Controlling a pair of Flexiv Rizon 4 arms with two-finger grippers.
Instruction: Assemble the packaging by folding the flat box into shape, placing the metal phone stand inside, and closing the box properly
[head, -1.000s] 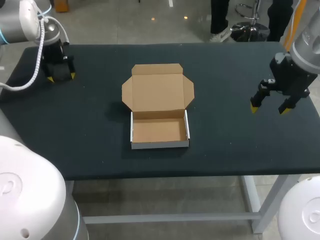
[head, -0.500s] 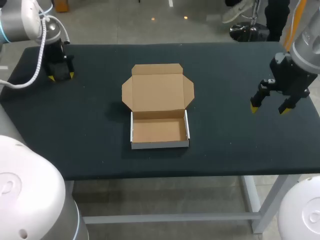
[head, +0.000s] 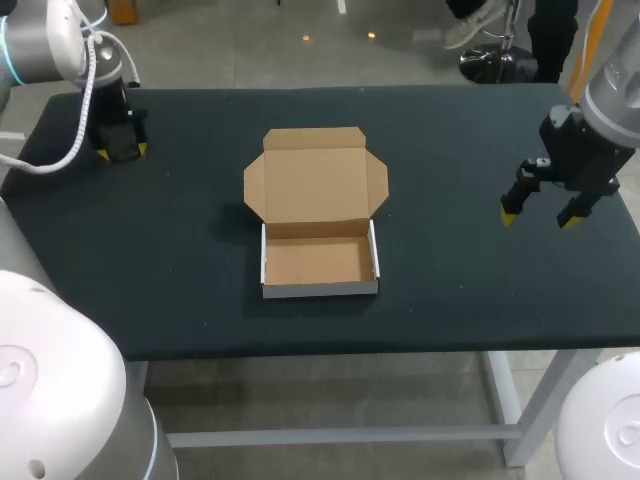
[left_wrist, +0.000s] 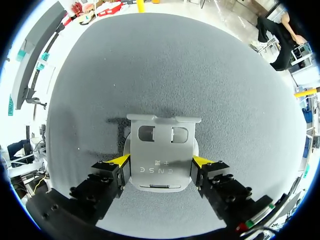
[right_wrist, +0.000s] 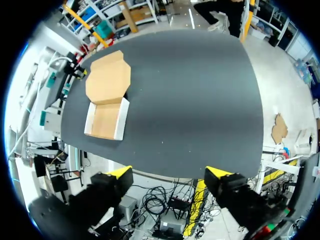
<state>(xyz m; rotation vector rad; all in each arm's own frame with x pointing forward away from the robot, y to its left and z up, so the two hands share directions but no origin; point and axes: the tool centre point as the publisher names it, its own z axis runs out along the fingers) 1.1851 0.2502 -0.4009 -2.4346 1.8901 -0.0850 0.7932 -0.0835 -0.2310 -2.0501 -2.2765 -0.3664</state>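
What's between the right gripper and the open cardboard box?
Nothing: the head view shows bare black tabletop between the right gripper and the open brown cardboard box.

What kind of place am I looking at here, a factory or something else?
Probably a robotics lab or test bench: a dark table, a left gripper holding a metal phone stand, a right gripper open above the table, and an open cardboard box mid-table.

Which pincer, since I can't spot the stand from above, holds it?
The left pincer: its yellow tips press both sides of the metal phone stand lying on the table. The right pincer hangs open and empty.
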